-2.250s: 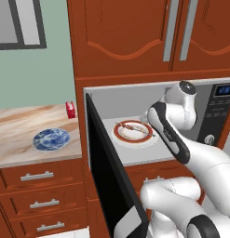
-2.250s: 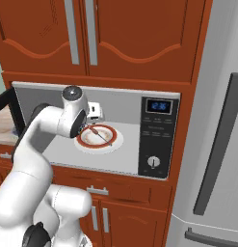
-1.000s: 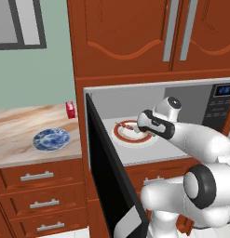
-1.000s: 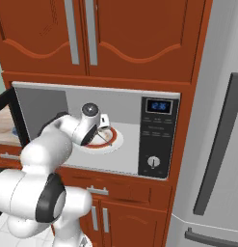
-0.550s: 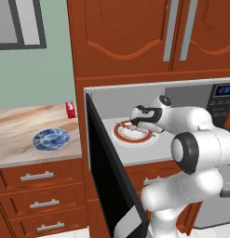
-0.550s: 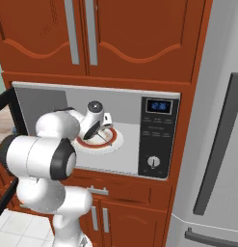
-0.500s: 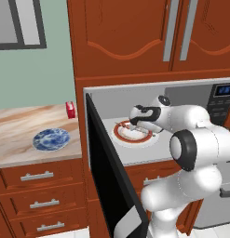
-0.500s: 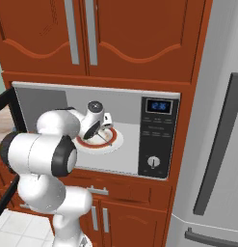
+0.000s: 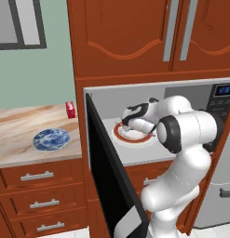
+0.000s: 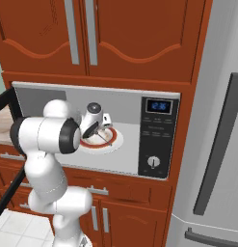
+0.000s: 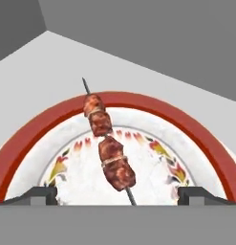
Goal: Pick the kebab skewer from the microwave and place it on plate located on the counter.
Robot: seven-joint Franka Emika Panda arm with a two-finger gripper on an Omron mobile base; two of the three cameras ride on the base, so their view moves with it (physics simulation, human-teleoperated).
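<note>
The kebab skewer (image 11: 110,154) lies on a white plate with an orange-red rim (image 11: 153,122) on the floor of the microwave (image 9: 135,153), whose door (image 9: 109,181) hangs wide open. My gripper (image 11: 118,195) is inside the microwave, just above this plate, open, with one fingertip on each side of the skewer's near end and nothing held. In the base views the gripper (image 9: 126,122) (image 10: 102,124) hovers over the rimmed plate (image 9: 139,137) (image 10: 107,141). The blue and white plate (image 9: 51,139) sits on the counter (image 9: 18,125) to the left.
A small red can (image 9: 70,109) stands at the back of the counter beside the microwave's side wall. The microwave's control panel (image 10: 156,137) is to the right, and a grey fridge (image 10: 217,144) beyond it. Wooden cabinets hang above; drawers (image 9: 37,176) sit under the counter.
The arm has reached deeper into the microwave and lowered the open gripper over the rimmed plate. The skewer and both plates have not moved.
</note>
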